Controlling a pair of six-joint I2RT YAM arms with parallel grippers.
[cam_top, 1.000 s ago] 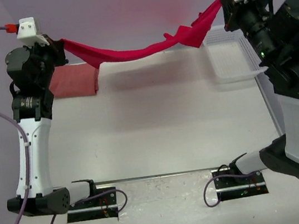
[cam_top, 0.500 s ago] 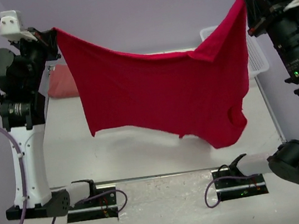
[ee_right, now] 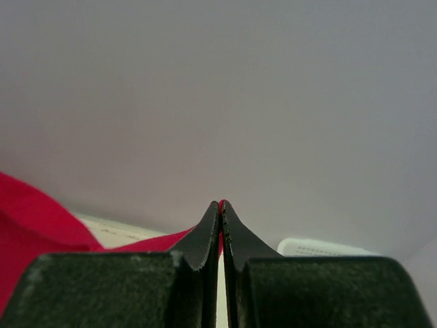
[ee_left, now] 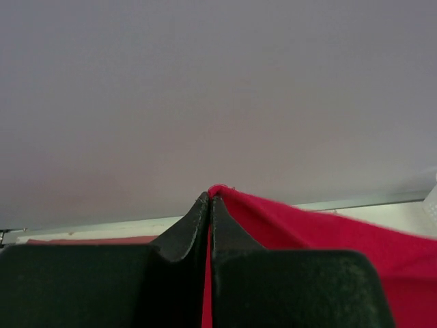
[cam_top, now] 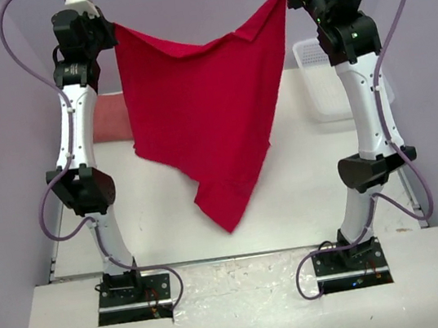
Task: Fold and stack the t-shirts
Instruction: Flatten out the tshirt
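Both arms have moved lower & drawn closer; left fingers [ee_left: 181, 236] & right fingers [ee_right: 201, 240] each pinch a top corner of bright red t-shirt [cam_top: 204, 117], hanging over desk [cam_top: 314, 191], w/ salmon t-shirt [cam_top: 111, 118] lying far left.

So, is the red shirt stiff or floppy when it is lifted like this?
Probably very floppy: the red shirt sags between the left hand and right hand and hangs in loose folds to a point. Likely light, since two small pinches carry it. If pushed, it would probably crumple rather than slide.
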